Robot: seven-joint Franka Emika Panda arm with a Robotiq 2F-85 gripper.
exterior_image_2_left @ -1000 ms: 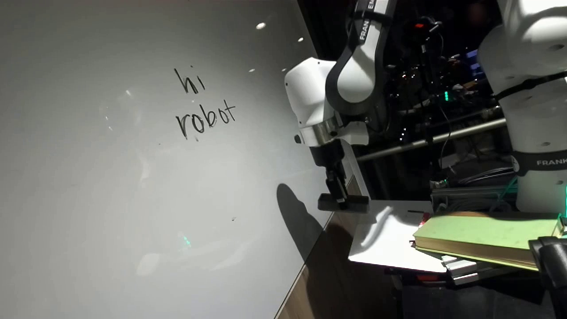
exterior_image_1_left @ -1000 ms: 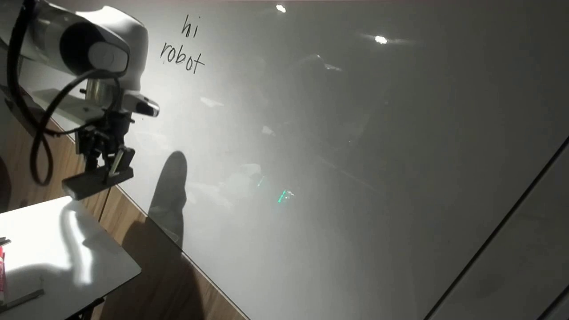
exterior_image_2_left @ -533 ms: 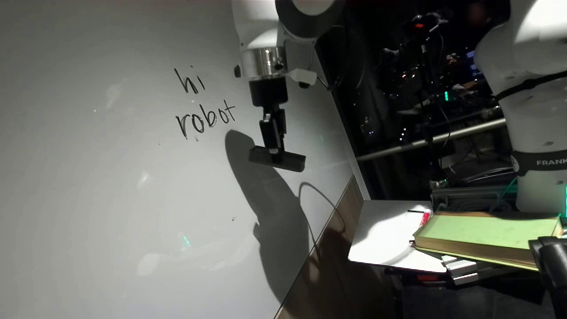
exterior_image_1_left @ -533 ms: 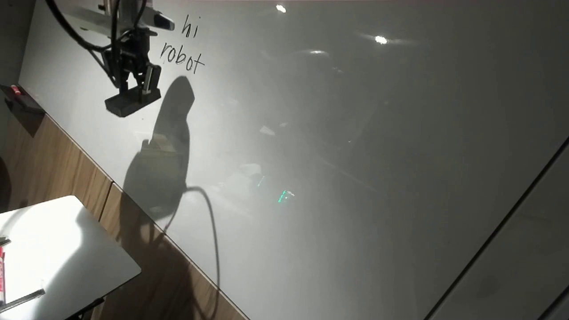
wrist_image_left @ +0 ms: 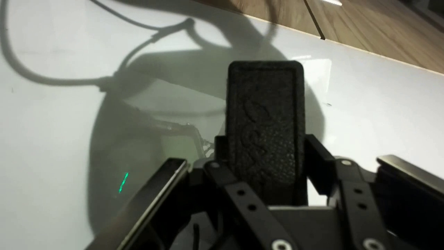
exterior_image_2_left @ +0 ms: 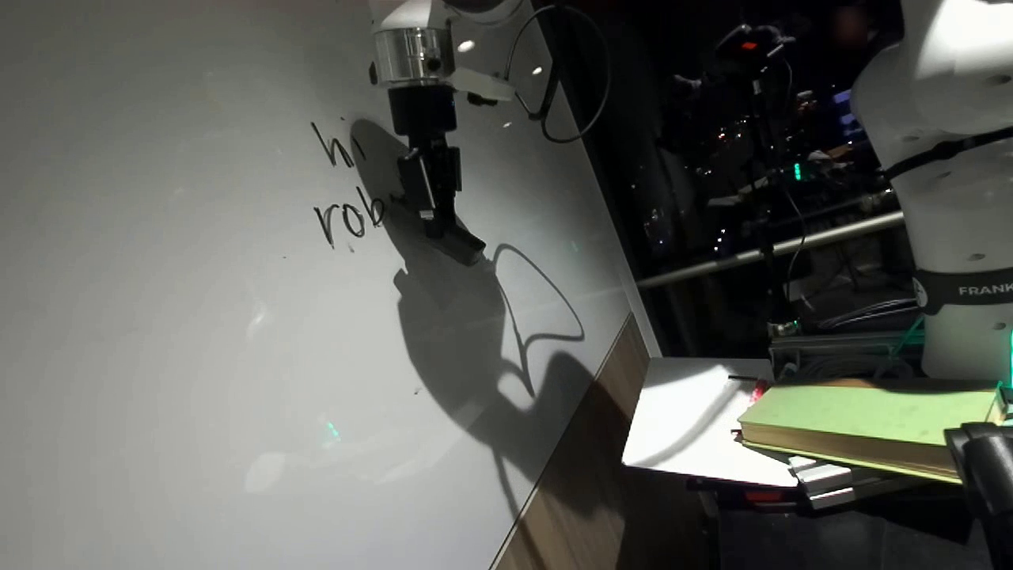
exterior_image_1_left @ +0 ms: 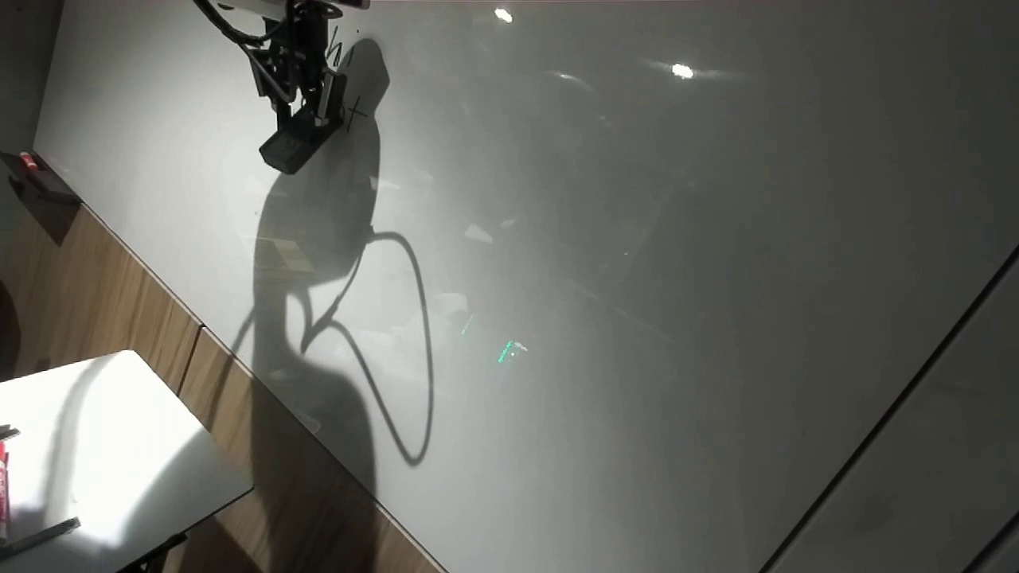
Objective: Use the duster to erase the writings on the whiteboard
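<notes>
My gripper (exterior_image_1_left: 306, 121) is shut on the duster (exterior_image_1_left: 294, 147), a dark grey block. In the wrist view the duster (wrist_image_left: 265, 104) sits between both fingers (wrist_image_left: 317, 163) and sticks out lengthwise. The whiteboard (exterior_image_1_left: 637, 318) fills much of both exterior views. In an exterior view the writings (exterior_image_2_left: 353, 220) show as "hi" and "rob"; the gripper (exterior_image_2_left: 437, 222) hides the end of the lower word, and the duster (exterior_image_2_left: 461, 244) is tilted just below and right of it. The gripper also covers most of the writings (exterior_image_1_left: 356, 113) in an exterior view. I cannot tell whether the duster touches the board.
A wood-toned strip (exterior_image_1_left: 119, 278) runs along the board's lower edge. A white sheet (exterior_image_2_left: 681, 419) with a red marker lies beside a green book (exterior_image_2_left: 863, 412). A dark ledge (exterior_image_1_left: 48, 183) holds a red item. The arm's shadow falls across the board.
The gripper has carried the duster from beside the board's lower edge up to the writings, and now covers part of them. The duster has also turned to a steeper tilt.
</notes>
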